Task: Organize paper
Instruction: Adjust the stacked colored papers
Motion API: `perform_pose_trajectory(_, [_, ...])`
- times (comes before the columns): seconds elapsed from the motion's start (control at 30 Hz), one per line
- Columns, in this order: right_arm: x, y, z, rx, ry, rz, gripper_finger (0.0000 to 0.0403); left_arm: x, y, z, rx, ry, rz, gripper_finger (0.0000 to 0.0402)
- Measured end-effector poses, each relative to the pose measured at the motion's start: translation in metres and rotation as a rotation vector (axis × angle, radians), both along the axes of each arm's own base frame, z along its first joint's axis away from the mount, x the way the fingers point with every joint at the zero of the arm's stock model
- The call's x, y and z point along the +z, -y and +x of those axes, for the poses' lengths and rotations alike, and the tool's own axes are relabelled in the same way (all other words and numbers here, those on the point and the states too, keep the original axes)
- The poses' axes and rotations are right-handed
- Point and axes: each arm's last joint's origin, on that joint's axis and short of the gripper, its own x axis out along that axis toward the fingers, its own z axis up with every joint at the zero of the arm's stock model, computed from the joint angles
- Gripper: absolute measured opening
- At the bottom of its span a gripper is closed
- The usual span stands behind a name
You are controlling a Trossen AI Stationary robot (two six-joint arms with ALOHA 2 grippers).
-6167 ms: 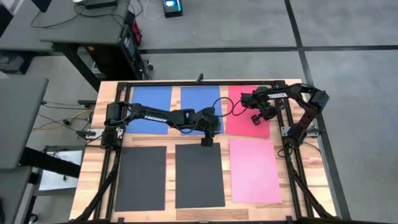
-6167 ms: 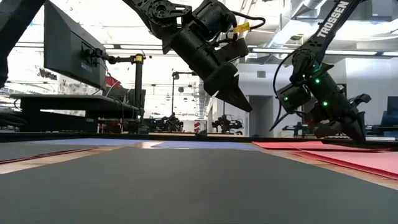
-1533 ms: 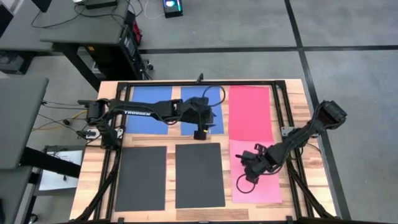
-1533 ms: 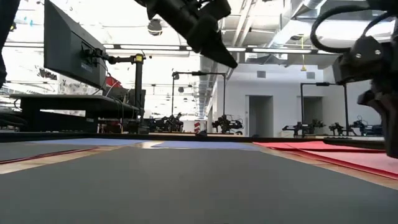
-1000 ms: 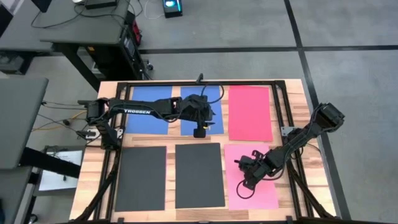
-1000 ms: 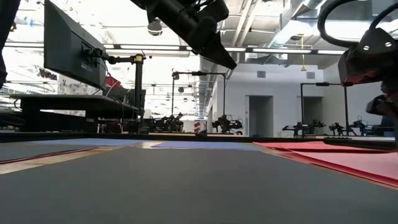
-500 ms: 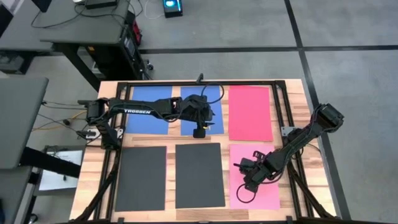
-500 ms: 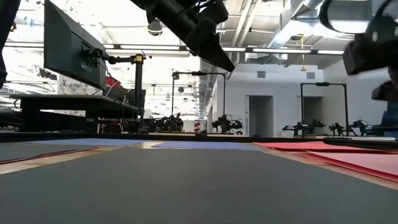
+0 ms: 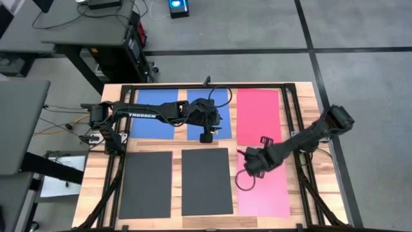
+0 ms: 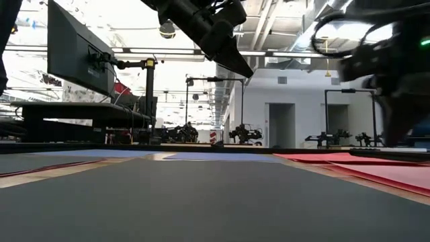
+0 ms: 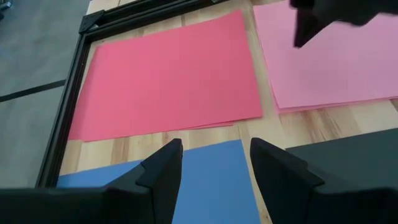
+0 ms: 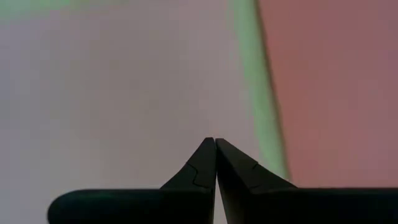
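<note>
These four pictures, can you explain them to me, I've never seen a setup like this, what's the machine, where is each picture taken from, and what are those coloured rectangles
It is a robot with two dark arms at a wooden table; each arm ends in a two-finger gripper. One picture looks straight down from above, one looks level across the tabletop, and two come from small cameras on the arms' wrists.

The rectangles are sheets of paper lying flat: two blue sheets at the far side, a red sheet next to them, two black sheets at the near side, and a pink sheet in front of the red one.

The left gripper hangs open over the near edge of a blue sheet and holds nothing. The right gripper is shut, empty, over the far left corner of the pink sheet.
</note>
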Motion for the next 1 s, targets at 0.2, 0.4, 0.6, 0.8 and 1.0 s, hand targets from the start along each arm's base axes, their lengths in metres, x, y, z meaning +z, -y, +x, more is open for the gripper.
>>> perform_pose_trajectory(0.2, [0.000, 0.029, 0.014, 0.028, 0.001, 0.007, 0.0000, 0.000, 0.000, 0.000, 0.000, -0.003, -0.001, 0.0173])
perform_pose_trajectory(0.4, [0.000, 0.048, 0.023, 0.052, 0.019, 0.019, 0.0000, -0.001, 0.000, -0.001, 0.000, -0.014, -0.002, 0.0173])
perform_pose_trajectory(0.6, [-0.005, 0.063, 0.005, 0.051, 0.166, 0.098, 0.0000, -0.003, 0.000, -0.002, 0.000, -0.037, -0.005, 0.0173])
perform_pose_trajectory(0.8, [-0.002, 0.068, -0.023, 0.042, 0.302, 0.173, 0.0000, -0.002, 0.000, -0.001, -0.001, -0.026, 0.000, 0.0173])
perform_pose_trajectory(1.0, [-0.017, 0.070, -0.027, 0.026, 0.235, 0.167, 0.0000, 0.000, 0.000, 0.000, 0.003, 0.003, -0.004, 0.0173])
